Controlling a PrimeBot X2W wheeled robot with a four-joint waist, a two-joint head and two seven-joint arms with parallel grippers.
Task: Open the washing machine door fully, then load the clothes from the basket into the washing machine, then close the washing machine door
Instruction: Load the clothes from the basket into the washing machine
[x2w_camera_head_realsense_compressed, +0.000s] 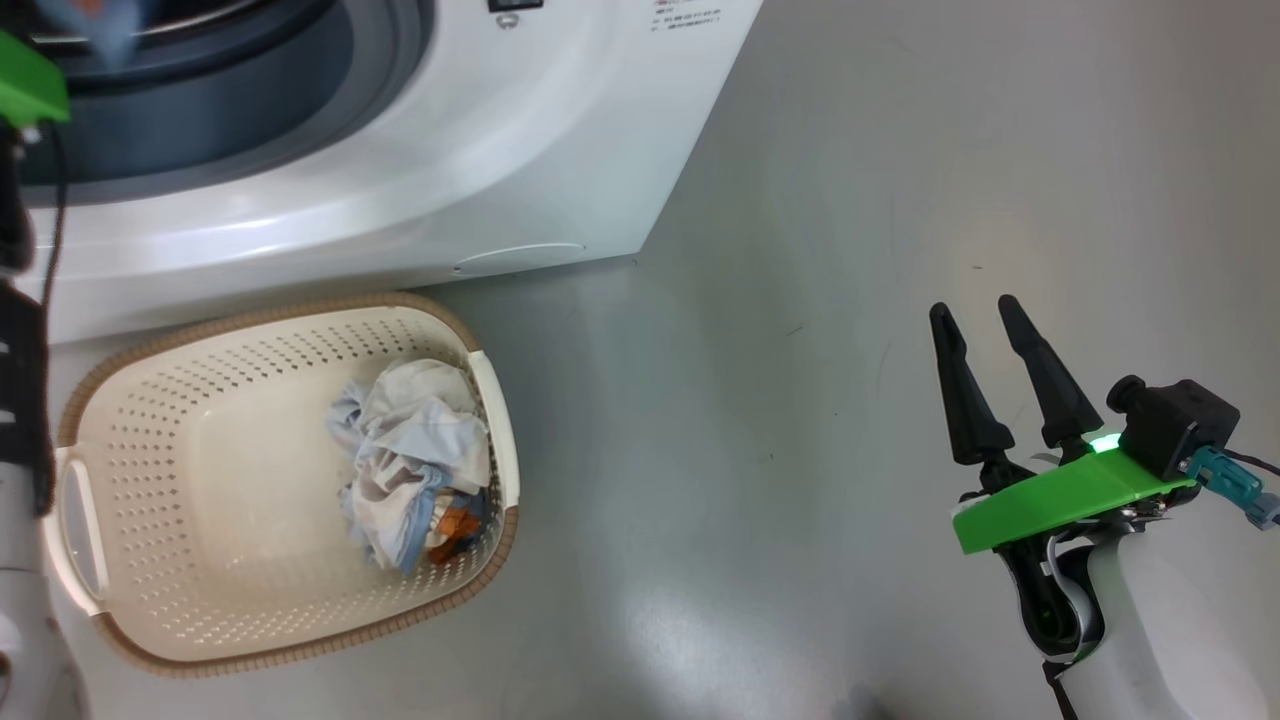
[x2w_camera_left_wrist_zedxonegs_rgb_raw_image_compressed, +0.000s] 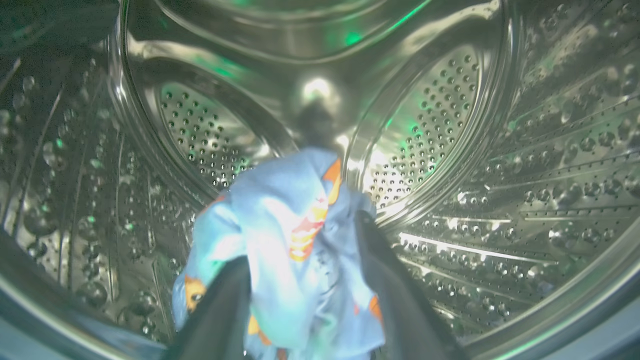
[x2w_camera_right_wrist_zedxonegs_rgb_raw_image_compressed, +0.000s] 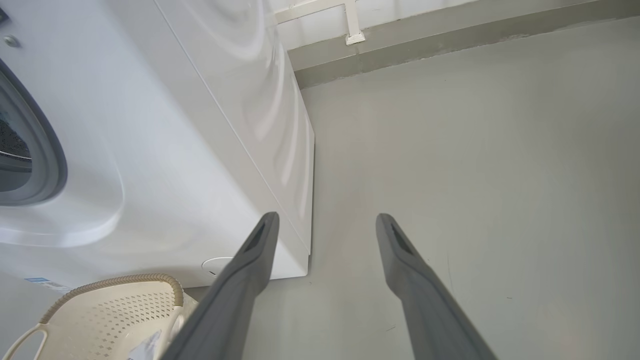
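In the left wrist view my left gripper (x2w_camera_left_wrist_zedxonegs_rgb_raw_image_compressed: 300, 237) reaches inside the washing machine's steel drum (x2w_camera_left_wrist_zedxonegs_rgb_raw_image_compressed: 505, 165). Its fingers stand apart, and a light blue garment with orange prints (x2w_camera_left_wrist_zedxonegs_rgb_raw_image_compressed: 280, 235) hangs loose between and over them. The white washing machine (x2w_camera_head_realsense_compressed: 450, 150) stands at the upper left, its mouth uncovered; its door is out of view. Below it on the floor sits the cream basket (x2w_camera_head_realsense_compressed: 250, 318), holding a bundle of white and light blue clothes (x2w_camera_head_realsense_compressed: 415, 450) at its right end. My right gripper (x2w_camera_head_realsense_compressed: 985, 310) hovers open and empty over bare floor at the right.
Grey floor (x2w_camera_head_realsense_compressed: 800, 350) stretches right of the machine and basket. The right wrist view shows the washer's side (x2w_camera_right_wrist_zedxonegs_rgb_raw_image_compressed: 175, 150), the basket's corner (x2w_camera_right_wrist_zedxonegs_rgb_raw_image_compressed: 100, 310) and a wall base (x2w_camera_right_wrist_zedxonegs_rgb_raw_image_compressed: 450, 35) behind. My left arm (x2w_camera_head_realsense_compressed: 20, 300) runs up the head view's left edge.
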